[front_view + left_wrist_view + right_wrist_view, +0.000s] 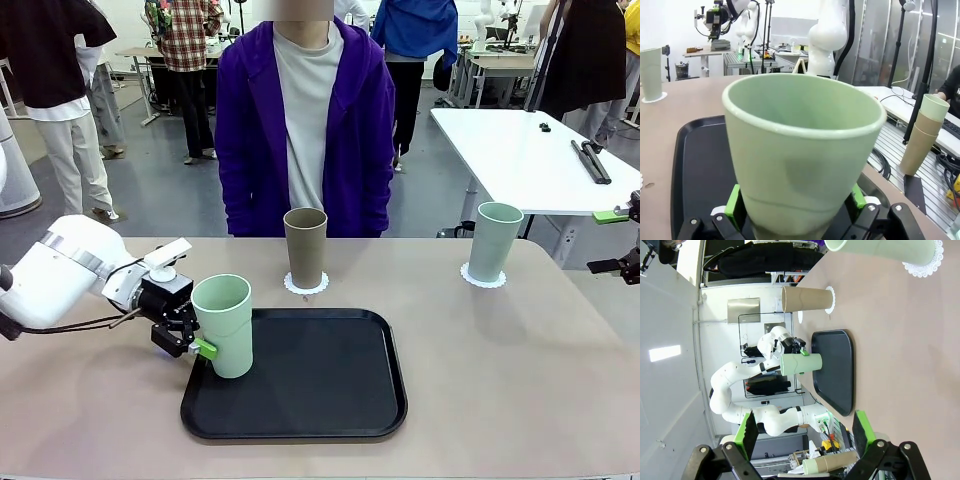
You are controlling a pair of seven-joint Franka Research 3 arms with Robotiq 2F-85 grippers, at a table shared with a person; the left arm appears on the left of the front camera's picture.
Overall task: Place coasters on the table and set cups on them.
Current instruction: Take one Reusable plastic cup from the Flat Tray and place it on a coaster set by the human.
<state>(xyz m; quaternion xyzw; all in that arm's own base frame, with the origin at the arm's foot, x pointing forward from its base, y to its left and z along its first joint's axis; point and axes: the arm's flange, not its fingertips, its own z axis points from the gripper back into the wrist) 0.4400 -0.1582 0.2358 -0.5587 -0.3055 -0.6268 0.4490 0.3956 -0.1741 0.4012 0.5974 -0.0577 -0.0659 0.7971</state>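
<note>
Matt cups [226, 322], lacy paper coasters [306, 285], smooth matt table [500, 360], satin black tray [320, 385].

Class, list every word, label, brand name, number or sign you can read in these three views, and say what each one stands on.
No readable text in any view.
Mint cup in the left end effector: plain, no print.
Tan cup and far mint cup: plain.
Black tray and coasters: unmarked.
Background gear in the wrist views: any labels there are too small or blurred to read.
</note>
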